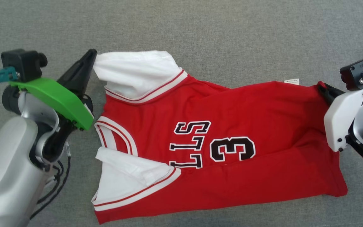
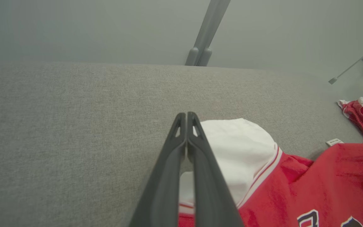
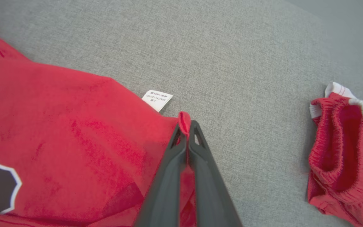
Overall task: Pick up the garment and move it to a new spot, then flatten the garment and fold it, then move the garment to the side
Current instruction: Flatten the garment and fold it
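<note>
The red garment lies nearly flat on the grey fabric surface, left pincer clamped on its white sleeve, right pincer on a hem corner, seemingly poised to fold, which calls for a matched lift nearward.

The jersey is smooth matt cloth, the grey surface coarse weave.
</note>
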Available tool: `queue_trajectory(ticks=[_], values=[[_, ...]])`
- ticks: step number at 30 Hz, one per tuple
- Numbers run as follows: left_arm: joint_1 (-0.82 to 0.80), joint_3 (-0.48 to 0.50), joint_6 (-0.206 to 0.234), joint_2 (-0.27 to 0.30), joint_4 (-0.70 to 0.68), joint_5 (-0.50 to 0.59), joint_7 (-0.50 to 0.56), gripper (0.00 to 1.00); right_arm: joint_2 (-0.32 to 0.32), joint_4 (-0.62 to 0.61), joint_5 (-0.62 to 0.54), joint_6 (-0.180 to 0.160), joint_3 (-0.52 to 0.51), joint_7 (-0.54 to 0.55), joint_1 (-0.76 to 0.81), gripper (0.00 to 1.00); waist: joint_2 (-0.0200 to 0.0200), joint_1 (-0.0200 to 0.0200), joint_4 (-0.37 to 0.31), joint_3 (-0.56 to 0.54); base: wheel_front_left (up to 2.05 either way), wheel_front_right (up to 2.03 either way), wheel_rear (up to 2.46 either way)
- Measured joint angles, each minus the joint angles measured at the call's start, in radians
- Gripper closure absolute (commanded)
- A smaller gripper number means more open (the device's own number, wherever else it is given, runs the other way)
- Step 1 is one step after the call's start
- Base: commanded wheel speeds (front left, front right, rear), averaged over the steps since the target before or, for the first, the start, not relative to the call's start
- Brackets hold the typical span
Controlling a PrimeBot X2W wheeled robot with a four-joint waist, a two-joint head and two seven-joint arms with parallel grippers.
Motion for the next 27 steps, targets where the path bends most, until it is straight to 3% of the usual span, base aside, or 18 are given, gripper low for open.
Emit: queue_trajectory(ticks=[4, 8, 16, 22, 27], values=[[0.106, 0.01, 0.039, 0.012, -0.095, -0.026, -0.027, 1.0, -0.088, -0.03, 0.014, -0.001, 0.036, -0.077, 0.007, 1.0, 0.0, 0.0, 0.019, -0.026, 0.0, 0.0, 0.0], [0.169, 0.02, 0.064, 0.022, -0.155, -0.038, -0.041, 1.0, -0.131, 0.0, 0.023, 0.0, 0.08, -0.127, -0.016, 1.0, 0.0, 0.0, 0.038, -0.042, 0.0, 0.0, 0.0], [0.227, 0.009, 0.091, 0.02, -0.217, -0.026, -0.078, 1.0, -0.258, 0.035, 0.091, 0.0, 0.264, -0.182, -0.057, 1.0, 0.0, 0.0, 0.061, -0.055, 0.0, 0.0, 0.0], [0.368, 0.0, 0.132, 0.029, -0.308, -0.04, -0.101, 1.0, -0.416, 0.004, 0.122, 0.0, 0.425, -0.285, -0.062, 1.0, 0.0, 0.0, 0.063, -0.084, 0.0, 0.0, 0.0], [0.479, -0.007, 0.172, 0.047, -0.372, -0.057, -0.11, 1.0, -0.506, -0.017, 0.136, 0.0, 0.509, -0.391, -0.089, 1.0, 0.0, 0.0, 0.064, -0.11, 0.0, 0.0, 0.0]])
